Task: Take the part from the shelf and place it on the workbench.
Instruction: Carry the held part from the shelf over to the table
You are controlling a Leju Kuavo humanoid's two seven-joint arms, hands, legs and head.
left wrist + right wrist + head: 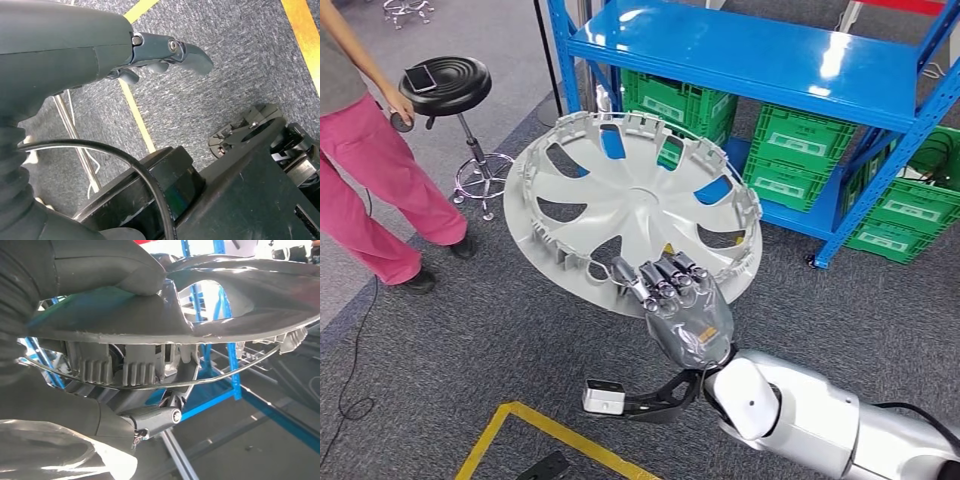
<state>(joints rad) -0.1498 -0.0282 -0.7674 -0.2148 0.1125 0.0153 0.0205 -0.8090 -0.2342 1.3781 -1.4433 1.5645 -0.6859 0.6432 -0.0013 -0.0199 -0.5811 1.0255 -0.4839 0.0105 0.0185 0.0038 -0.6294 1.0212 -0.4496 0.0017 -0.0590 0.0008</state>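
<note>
The part is a big silver wheel cover (633, 205) with open slots and a clipped rim. It is in the air in front of the blue shelf, tilted toward me. My right hand (686, 305) grips its near edge, fingers curled over the rim. In the right wrist view the cover (245, 300) runs across the frame; the thumb (113, 265) lies on one face and the fingers (151, 420) on the other. My left hand (166, 52) hangs over the carpet with its fingers bent and nothing in it.
A blue steel shelf (743, 50) stands ahead, with green crates (792, 155) on its lower level. A person in pink trousers (380, 180) stands at the left beside a black stool (444, 85) with a phone on it. Yellow floor tape (546, 430) lies close by on the grey carpet.
</note>
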